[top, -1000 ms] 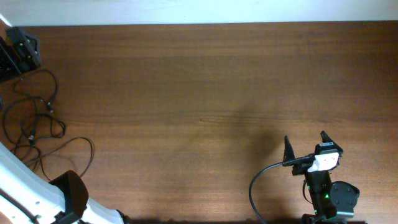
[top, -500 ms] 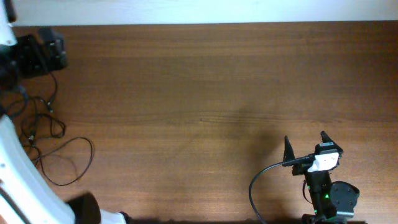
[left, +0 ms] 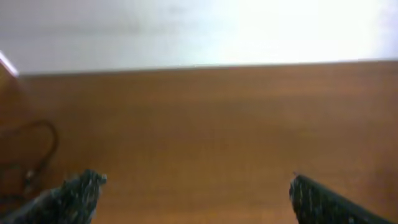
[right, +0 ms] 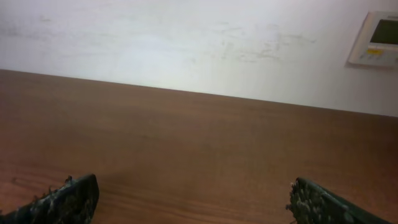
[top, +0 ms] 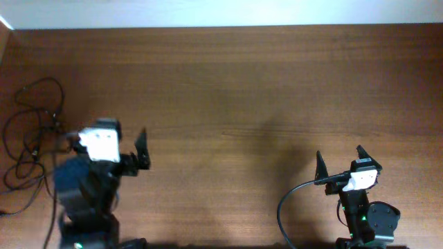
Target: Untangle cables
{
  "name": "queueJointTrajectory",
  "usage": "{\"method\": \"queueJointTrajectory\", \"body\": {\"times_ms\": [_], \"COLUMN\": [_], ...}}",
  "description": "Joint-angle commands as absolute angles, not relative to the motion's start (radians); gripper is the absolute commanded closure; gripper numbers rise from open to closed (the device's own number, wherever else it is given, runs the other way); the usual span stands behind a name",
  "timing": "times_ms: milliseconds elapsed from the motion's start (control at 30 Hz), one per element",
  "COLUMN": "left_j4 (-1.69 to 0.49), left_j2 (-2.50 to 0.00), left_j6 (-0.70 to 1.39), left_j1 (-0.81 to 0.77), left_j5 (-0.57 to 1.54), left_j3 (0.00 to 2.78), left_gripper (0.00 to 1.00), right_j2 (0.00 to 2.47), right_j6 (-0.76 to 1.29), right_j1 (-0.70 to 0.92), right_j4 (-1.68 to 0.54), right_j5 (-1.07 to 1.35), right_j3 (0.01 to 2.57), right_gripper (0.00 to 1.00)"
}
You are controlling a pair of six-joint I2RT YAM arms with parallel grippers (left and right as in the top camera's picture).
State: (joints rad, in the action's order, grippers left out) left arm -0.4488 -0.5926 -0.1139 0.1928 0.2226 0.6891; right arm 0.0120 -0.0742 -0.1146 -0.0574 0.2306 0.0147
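The cables (top: 48,119) lie in loose loops at the far left side of the table (top: 228,83), flat on the wood, and 1 loop reaches toward the back edge. The left gripper (top: 105,135) is near them, on their right side. Its 2 fingers are spread wide and nothing is between them. The left wrist view is blurred, and there only a cable loop (left: 50,138) shows at the left border. The right gripper (top: 339,153) is well apart from the cables, near the front right of the table, and it is also spread wide and empty. A thick arm cable (top: 284,207) curves beside it. The right wrist view shows bare wood, a white wall (right: 186,43) and a small panel (right: 376,38) on it
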Motion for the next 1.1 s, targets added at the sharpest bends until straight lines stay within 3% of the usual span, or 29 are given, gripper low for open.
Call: {"method": "queueJointTrajectory", "body": {"times_ms": [0,200,567,1067], "left_j4": [-0.325,-0.073,-0.065,-0.064], "left_j2": [-0.442,-0.186,-0.004,-0.005], "left_j6": [-0.129,-0.129,-0.128,-0.125], "left_j1": [0.143,0.118,0.114,0.111], "left_j5": [0.201,0.201,0.167,0.170], "left_j3": [0.484,0.168,0.009,0.009], "left_gripper": [0.01,0.01,0.01,0.01], "right_j2": [0.004,0.004,0.004,0.004], "right_j6": [-0.064,-0.064,-0.064,-0.064], "right_j1": [-0.119,-0.119,-0.119,-0.119], "right_j4": [-0.058,-0.058,-0.058,-0.058], "right_j5": [0.240,0.240,0.240,0.240], "right_j3": [0.006,0.006,0.006,0.006], "right_gripper": [0.01,0.01,0.01,0.01]}}
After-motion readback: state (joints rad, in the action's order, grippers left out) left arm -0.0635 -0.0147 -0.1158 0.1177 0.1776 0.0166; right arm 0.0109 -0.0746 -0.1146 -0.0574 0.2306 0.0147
